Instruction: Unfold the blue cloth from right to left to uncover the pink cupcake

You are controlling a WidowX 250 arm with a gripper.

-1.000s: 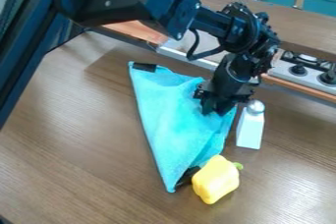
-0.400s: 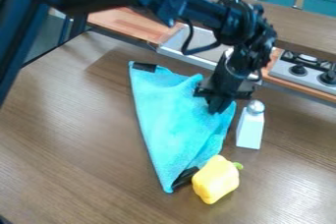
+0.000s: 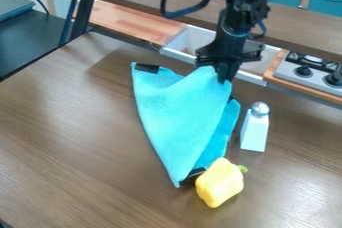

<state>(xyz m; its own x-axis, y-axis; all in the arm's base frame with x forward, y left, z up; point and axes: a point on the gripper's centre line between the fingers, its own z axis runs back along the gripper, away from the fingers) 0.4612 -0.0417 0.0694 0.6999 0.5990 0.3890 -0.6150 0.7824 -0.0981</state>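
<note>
On a brown wood-grain table [image 3: 73, 127], pinching up a turquoise cloth [image 3: 180, 117].
With the black gripper [image 3: 226, 78] closed on the cloth's raised far-right part; spreading below the claw, toward the near left. With a white shaker [image 3: 254, 134] upright to the right, a yellow bell pepper [image 3: 219, 184] by the near end, a sink [image 3: 199, 36] and stove [image 3: 315, 74] farther off.

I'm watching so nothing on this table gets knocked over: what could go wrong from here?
The blue cloth reaches down to the yellow pepper, so a tug might roll the pepper. The white shaker stands close to the cloth's right side and could tip if brushed. The gripper holds only a bit of the cloth's upper edge, which might slip free.
</note>
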